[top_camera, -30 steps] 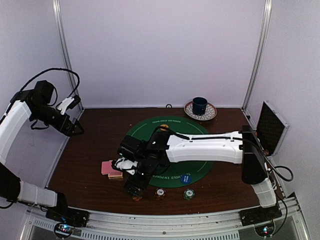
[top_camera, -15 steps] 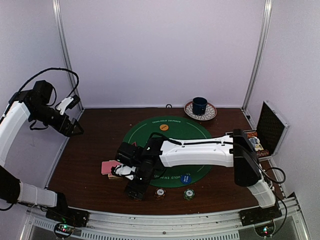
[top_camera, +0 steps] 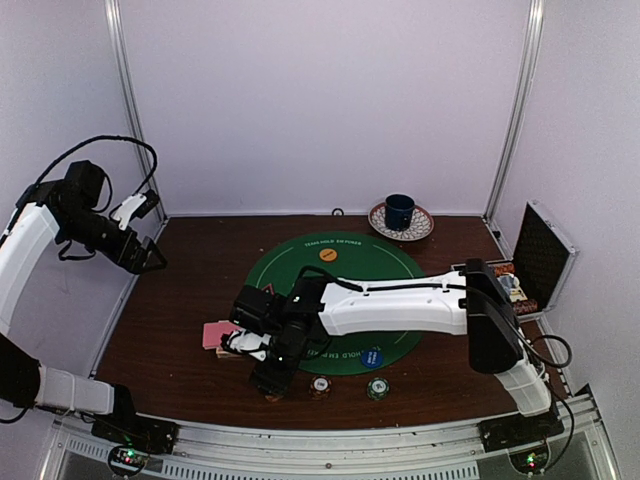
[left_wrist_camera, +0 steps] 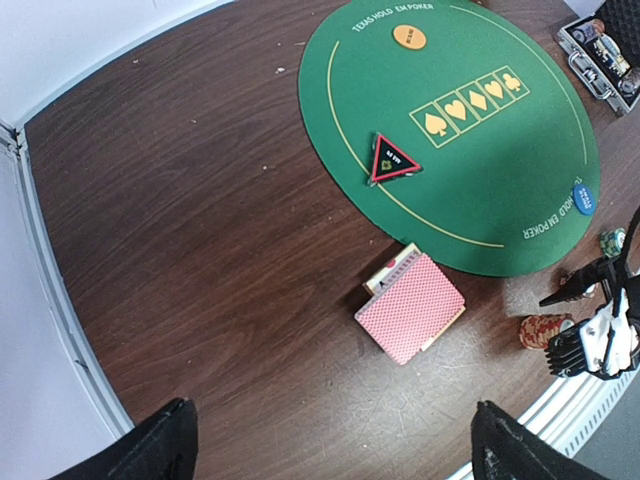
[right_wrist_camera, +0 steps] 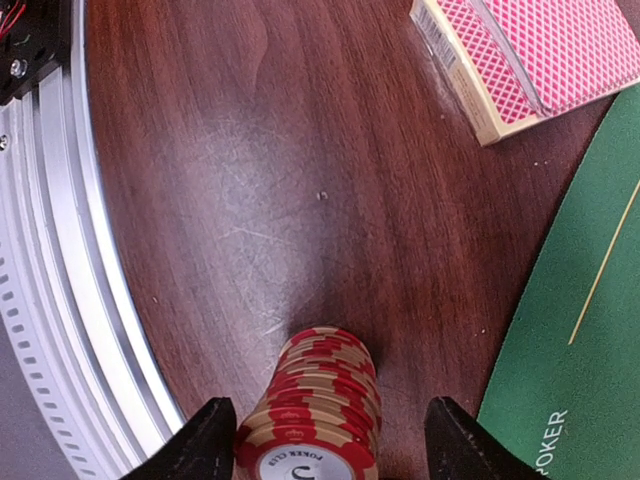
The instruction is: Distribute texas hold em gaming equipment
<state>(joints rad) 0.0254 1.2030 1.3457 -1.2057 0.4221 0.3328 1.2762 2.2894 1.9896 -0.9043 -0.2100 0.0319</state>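
- My left pincer (top_camera: 150, 255) hangs wide open and empty at the upper left of the overhead view. It is well apart from every piece, so this arm is the farther one.
- The pink-backed deck (left_wrist_camera: 410, 305) lies flat on the table (left_wrist_camera: 180, 200), just off the lower-left rim of the green mat (left_wrist_camera: 480, 150).
- My right pincer (right_wrist_camera: 325, 440) is the nearer one. It stands part-way open astride the orange-red chip stack (right_wrist_camera: 315, 400) at the bottom centre of its wrist view.
- That stack stands upright, long axis vertical, near the table's front edge. The finger at frame left looks to be against it, and a gap shows at the other, so I judge nothing is gripped yet.
- A second chip pile (top_camera: 320, 385) and a green chip pile (top_camera: 377, 387) sit further right.
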